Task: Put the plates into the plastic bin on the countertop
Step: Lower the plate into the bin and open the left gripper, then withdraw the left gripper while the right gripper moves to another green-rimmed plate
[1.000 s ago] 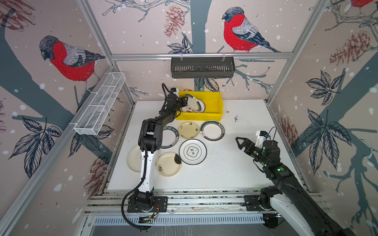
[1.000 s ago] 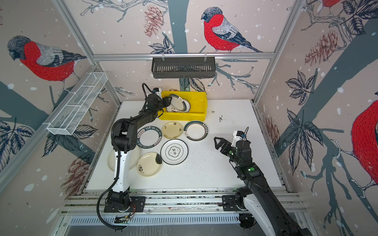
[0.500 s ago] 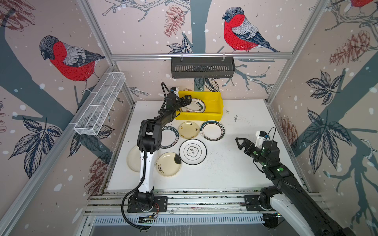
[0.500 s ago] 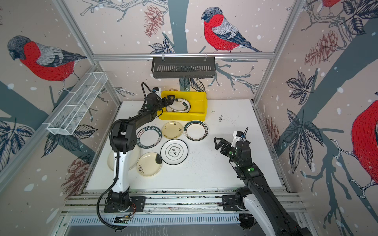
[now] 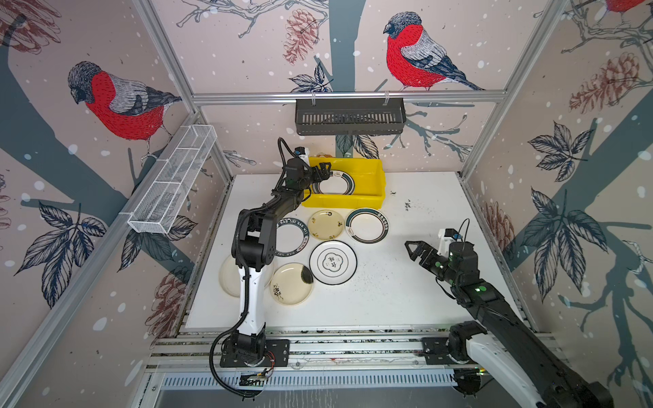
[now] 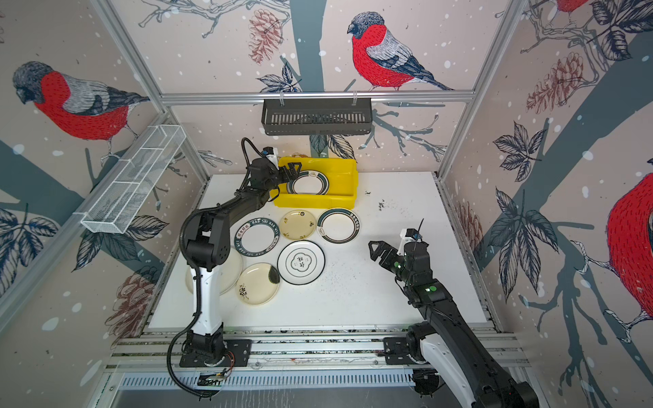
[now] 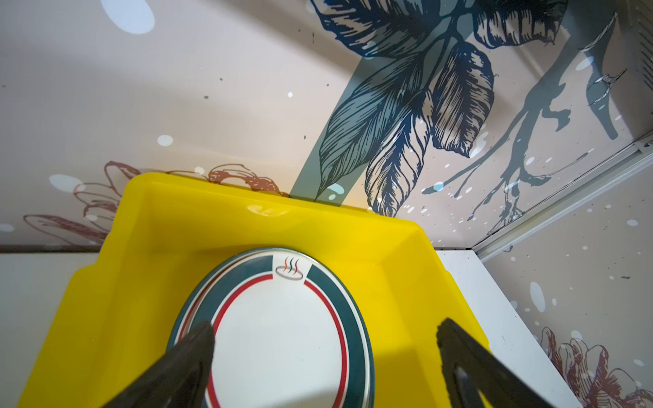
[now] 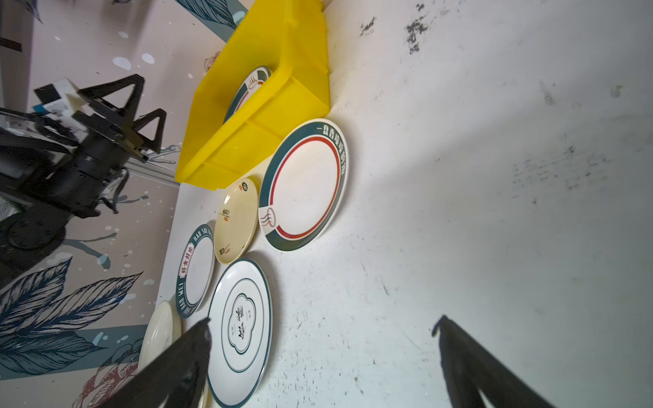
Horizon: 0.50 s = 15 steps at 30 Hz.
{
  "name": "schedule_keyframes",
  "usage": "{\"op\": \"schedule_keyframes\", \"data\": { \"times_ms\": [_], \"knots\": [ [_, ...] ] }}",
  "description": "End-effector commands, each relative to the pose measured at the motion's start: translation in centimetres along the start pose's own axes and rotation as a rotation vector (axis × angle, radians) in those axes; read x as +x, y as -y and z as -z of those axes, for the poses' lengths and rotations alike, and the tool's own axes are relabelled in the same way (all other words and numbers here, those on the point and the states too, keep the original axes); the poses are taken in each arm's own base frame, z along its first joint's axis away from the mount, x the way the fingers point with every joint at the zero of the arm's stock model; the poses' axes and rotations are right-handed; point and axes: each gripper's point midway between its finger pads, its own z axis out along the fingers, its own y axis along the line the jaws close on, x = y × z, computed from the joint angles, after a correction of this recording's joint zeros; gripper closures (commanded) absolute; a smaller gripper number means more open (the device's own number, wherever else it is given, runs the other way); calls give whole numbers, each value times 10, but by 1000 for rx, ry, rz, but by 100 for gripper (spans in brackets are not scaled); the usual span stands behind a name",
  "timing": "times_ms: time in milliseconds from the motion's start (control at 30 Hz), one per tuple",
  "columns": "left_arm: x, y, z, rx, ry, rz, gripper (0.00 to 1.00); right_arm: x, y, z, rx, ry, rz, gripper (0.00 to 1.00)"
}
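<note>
Well, my left gripper [image 5: 323, 169] gapes empty over the plate [image 5: 333, 186] just beneath it in the plastic bin [image 5: 353, 204]; withdrawing low could snag the rim and drag it.

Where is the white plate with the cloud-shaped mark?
In both top views the plate lies near the middle of the table, just in front of the small yellowish plate.

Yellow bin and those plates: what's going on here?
The left end effector is open over a teal-rimmed plate lying in the yellow bin, gripping nothing. Six more plates lie on the countertop, outside the bin. The right end effector hovers open and empty beside them.
</note>
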Motion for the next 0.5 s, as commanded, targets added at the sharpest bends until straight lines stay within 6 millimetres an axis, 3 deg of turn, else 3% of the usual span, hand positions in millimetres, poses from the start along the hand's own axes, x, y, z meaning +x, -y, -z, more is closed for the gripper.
{"op": "schedule_keyframes", "data": {
  "times_ms": [0, 300, 467],
  "knots": [
    [-12, 13, 20, -6, 50, -54, 3, 0, -11, -5, -44, -21, 38, 0],
    [7, 46, 98, -59, 80, -151, 3, 10, -19, -32, -105, -101, 54, 0],
    [15, 55, 143, -117, 84, -190, 3, 15, -11, -49, -70, -125, 61, 0]
  ]
}}
